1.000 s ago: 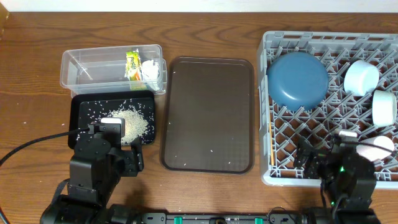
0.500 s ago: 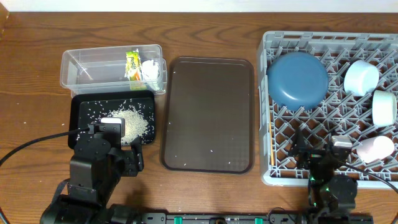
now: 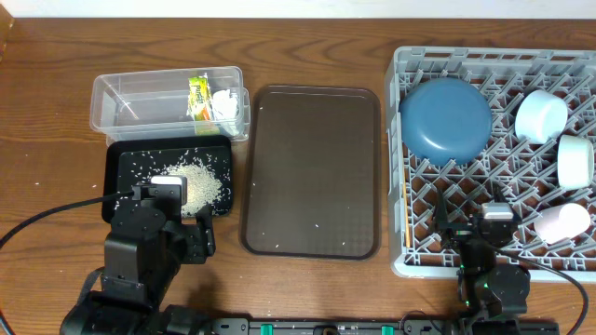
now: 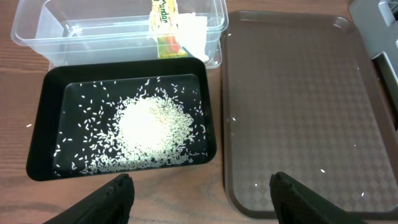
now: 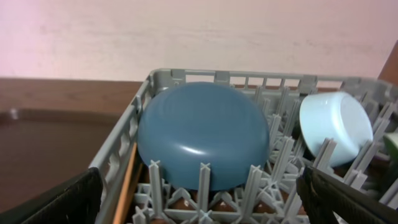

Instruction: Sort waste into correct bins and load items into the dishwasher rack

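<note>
Dark-blue bowl point(image 3: 445, 119) sat inverted in rack point(image 3: 484, 54) by right edge, likely for draining; left gripper point(image 4: 199, 193), right gripper point(image 5: 199, 196) spread wide, empty

1. Overhead cam: high up, looks straight down, far enough to take in the whole table point(image 3: 307, 37); arms' side at 6 o'clock.
2. L wrist cam: close, tilted down toward 12; gets black tray point(image 4: 45, 118), clear tub point(image 4: 93, 43), brown tray point(image 4: 298, 93), i.e. overhead's 9 o'clock half.
3. R wrist cam: low, nearly level, faces 12 across rack point(image 5: 199, 77) to dark-blue bowl point(image 5: 202, 134) & light-blue bowl point(image 5: 336, 127), i.e. overhead's 3 o'clock side.
</note>
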Motion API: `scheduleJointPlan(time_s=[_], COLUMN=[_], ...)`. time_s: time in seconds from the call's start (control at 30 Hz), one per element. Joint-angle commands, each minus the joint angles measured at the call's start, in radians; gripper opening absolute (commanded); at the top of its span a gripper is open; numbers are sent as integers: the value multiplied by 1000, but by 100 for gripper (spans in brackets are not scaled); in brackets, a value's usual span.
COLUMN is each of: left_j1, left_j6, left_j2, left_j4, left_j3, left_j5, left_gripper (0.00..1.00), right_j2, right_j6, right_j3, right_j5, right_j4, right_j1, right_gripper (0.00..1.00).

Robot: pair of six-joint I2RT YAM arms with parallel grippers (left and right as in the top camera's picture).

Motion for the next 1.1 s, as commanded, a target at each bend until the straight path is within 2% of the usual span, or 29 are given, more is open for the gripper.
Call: scheduleJointPlan(time_s=[0.0, 1.07], left_j1=[0, 0], left_j6=[-2, -2], left_j2=[-2, -2], left_j4=[1, 1], left_j3=[-2, -2], left_j5=[-11, -11], left_gripper=[73, 73], right_j2=[-7, -7], right_j6=[-126, -143], right_j3=[-6, -6], right_j5=[-21, -27], right_j4=[-2, -1], right_j1=[19, 19], right_gripper=[99, 99])
